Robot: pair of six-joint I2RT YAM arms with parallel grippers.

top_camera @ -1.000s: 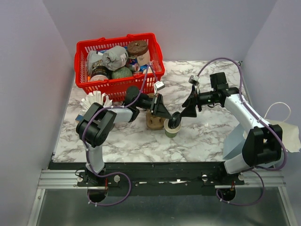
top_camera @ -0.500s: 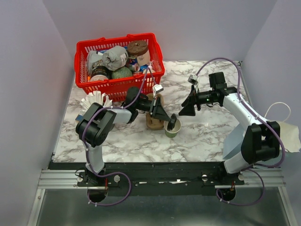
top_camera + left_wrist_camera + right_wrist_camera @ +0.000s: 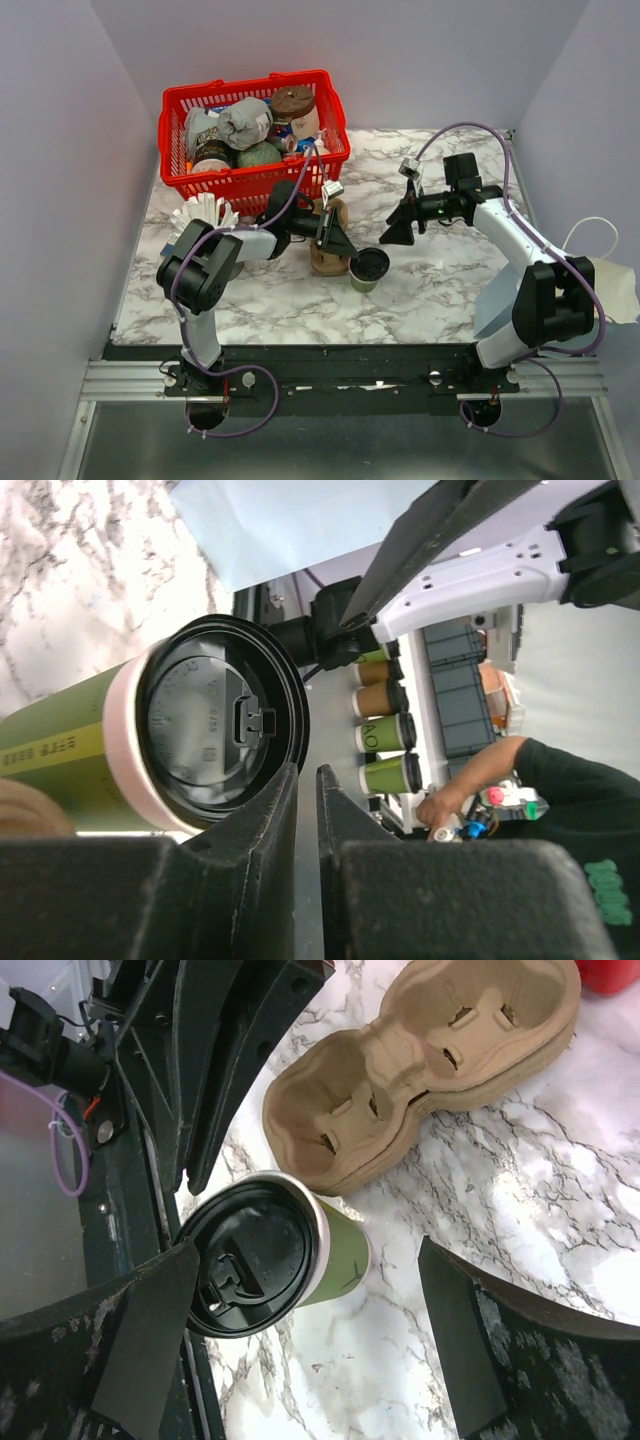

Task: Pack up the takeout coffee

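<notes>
Now the green cup (image 3: 365,281), its black lid (image 3: 371,263) on, stands just beside the cardboard carrier (image 3: 322,262). The left gripper (image 3: 351,256) is pinched together on nothing; the right gripper (image 3: 389,236) gapes wide nearby. Likely light and crushable: grip the wall gently, below the lid.

Robotics laboratory test cell. Plain partition walls (image 3: 60,150) enclose a marble-patterned table (image 3: 450,280) fronted by an aluminium mounting rail (image 3: 120,378).

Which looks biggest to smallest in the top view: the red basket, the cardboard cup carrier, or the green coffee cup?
1. red basket, by far.
2. cup carrier, though the left arm hides part of it.
3. coffee cup, lid on.
</notes>
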